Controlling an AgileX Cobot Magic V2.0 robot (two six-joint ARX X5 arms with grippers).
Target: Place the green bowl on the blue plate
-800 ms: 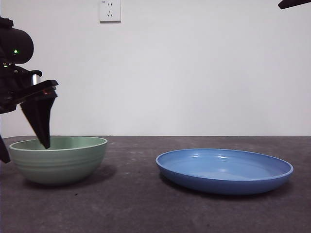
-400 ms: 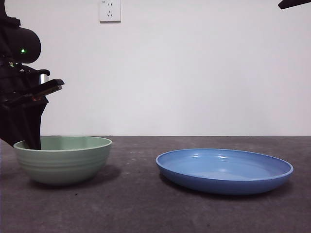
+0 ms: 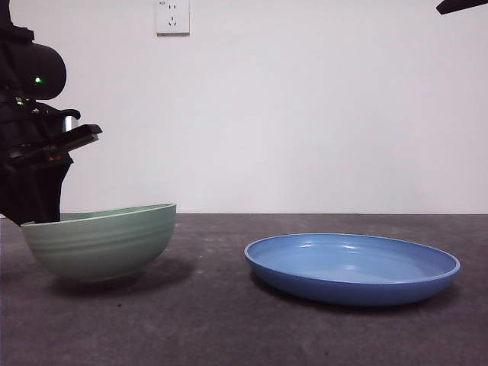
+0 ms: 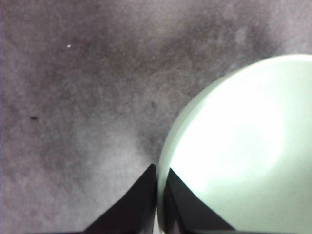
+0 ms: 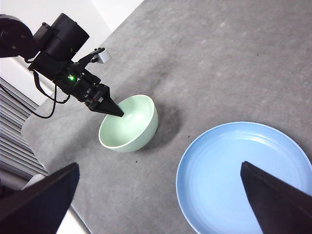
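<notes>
- Spreading under everything, the dark desk (image 3: 229, 328) carried both dishes, well apart from one another.
- Lying flat and empty toward the far side from the working arm, the blue plate (image 3: 352, 268) had not moved.
- Tipping was the new thing: the green bowl (image 3: 99, 240), level half a second before, now sat tilted, its rim higher on the plate side and its base apparently starting to leave the desk, which I read as the lift beginning.
- Pinching the bowl's rim, the left claw (image 4: 158, 195) had one jaw inside the wall and one outside, narrowed tight on it.
- Waiting high above, the right claw (image 5: 161, 204) stood wide, holding nothing.
</notes>
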